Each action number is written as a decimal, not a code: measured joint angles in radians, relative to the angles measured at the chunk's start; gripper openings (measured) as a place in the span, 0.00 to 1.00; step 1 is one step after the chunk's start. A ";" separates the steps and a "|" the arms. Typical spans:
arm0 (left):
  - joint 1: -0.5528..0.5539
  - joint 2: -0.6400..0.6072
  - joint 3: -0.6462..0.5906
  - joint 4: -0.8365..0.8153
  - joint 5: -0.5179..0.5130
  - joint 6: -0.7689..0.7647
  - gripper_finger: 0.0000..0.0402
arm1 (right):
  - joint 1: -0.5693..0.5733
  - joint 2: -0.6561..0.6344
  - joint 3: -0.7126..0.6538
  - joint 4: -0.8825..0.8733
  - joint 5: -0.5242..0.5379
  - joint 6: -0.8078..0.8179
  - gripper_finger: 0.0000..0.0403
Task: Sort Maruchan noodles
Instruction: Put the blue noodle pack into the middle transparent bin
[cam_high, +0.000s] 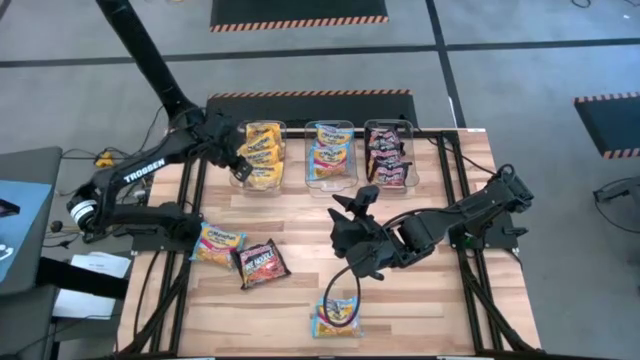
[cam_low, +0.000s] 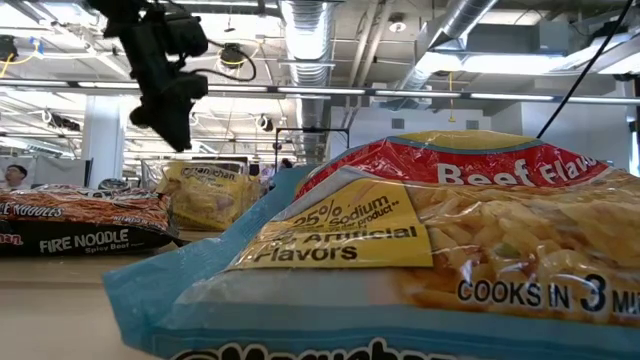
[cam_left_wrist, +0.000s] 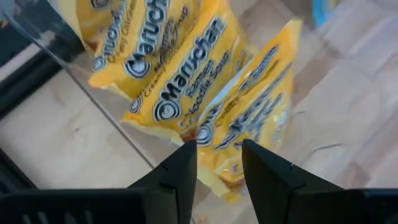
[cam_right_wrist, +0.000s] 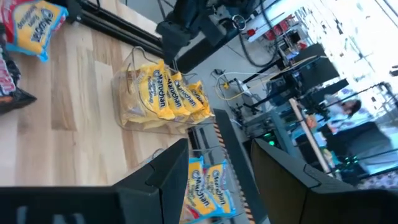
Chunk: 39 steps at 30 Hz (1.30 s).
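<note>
1. At the table's (cam_high: 420, 290) far edge stand three clear plastic bins in a row on pale wood planks; the left bin (cam_high: 262, 155) holds yellow packets (cam_high: 262, 152), the middle bin (cam_high: 331, 152) light blue ones (cam_high: 330, 158), and the right bin (cam_high: 389, 152) black-red ones (cam_high: 388, 160).
2. The left gripper (cam_high: 240, 152) hangs over the left bin's left side. In its wrist view the two dark, wedge-shaped fingers (cam_left_wrist: 180, 171) stand apart with a gap between them, just above crinkly yellow packets (cam_left_wrist: 186, 81) that stand on edge; nothing is pinched between them.
3. The bin's clear wall (cam_left_wrist: 37, 28) shows beside those packets, thin and glossy.
4. The right gripper (cam_high: 352, 203) hovers above the middle of the table, near the middle bin, its fingers (cam_right_wrist: 158, 174) spread and empty.
5. Three flat, square packets lie loose on the wood: a blue-and-yellow one (cam_high: 218, 243) near the left edge, a black-red one (cam_high: 261, 262) touching it on its right, and a third, light blue with yellow (cam_high: 338, 314), at the near edge.
6. In the low view that near packet (cam_low: 420, 260) fills the frame, its shiny film wrinkled, with the black-red packet (cam_low: 75, 225) lying flat farther back.
</note>
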 joint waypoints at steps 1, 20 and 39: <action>0.000 0.000 0.022 -0.022 0.003 -0.009 0.28 | 0.000 0.000 0.000 0.000 0.000 0.015 0.49; -0.188 -0.021 0.134 -0.153 0.153 -0.189 0.28 | -0.041 0.008 -0.015 -0.182 -0.874 0.440 0.49; -0.398 -0.020 0.134 -0.149 0.049 -0.300 0.28 | -0.090 0.086 -0.101 -0.034 -1.360 0.415 0.57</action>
